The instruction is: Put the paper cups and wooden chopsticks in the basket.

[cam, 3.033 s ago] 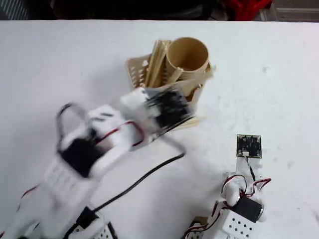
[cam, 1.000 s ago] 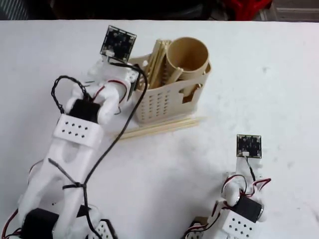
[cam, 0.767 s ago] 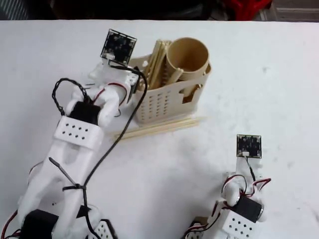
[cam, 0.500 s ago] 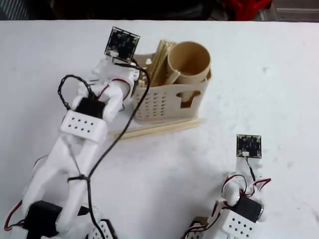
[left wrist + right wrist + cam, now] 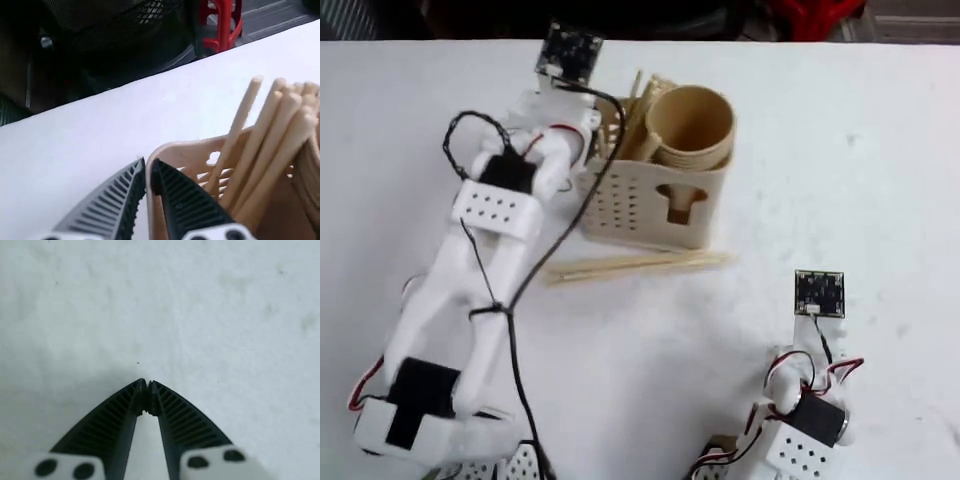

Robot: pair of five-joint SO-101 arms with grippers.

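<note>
Basket [image 5: 650,205] upright on bench [image 5: 860,150], toward 12 o'clock. Stacked paper cups [image 5: 690,125] inside, 3 o'clock side. Bundle of chopsticks [image 5: 632,110] leaning inside, 10 o'clock side. Loose chopsticks [image 5: 640,265] flat on bench, just beside basket at its 6 o'clock. Left pincer [image 5: 148,164] pinching basket rim at 10 o'clock corner. Right pincer [image 5: 144,390] pressed together over bench, 5 o'clock.

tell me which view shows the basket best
High view: the whole basket, paper cups and chopsticks inside. The left wrist view catches its rim pinched by the left gripper; the right wrist view faces the table.
</note>
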